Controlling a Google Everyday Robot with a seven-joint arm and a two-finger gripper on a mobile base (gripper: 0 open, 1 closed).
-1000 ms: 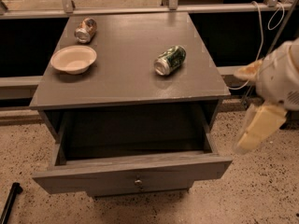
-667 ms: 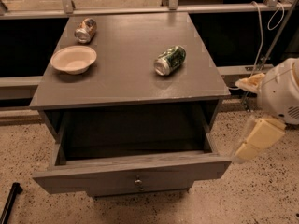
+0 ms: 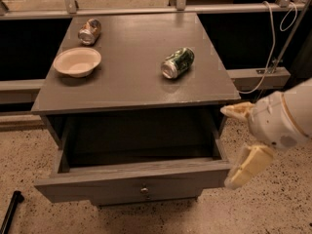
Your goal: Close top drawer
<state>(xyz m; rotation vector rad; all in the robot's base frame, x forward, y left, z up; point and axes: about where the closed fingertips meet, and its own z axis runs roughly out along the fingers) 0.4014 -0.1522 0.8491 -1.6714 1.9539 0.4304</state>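
Grey wood-grain top drawer [image 3: 112, 183]: pulled out, lower centre. We judge it rigid, fairly heavy and easy-sliding; push the flat front beside the small metal knob [image 3: 144, 190]. Lower right: cream two-finger gripper [image 3: 233, 145], fingers spread, empty.

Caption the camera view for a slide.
Open gripper beside the front corner of the pulled-out top drawer.

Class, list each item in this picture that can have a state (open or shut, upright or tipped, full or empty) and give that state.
Grey wood-grain top drawer: open, pulled well out.
Green metal can: lying on its side on the grey cabinet top.
Brown and silver metal can: lying on its side, back left.
Cream round bowl: upright, empty.
White two-finger gripper: fingers open, holding nothing, at the drawer's right front corner.
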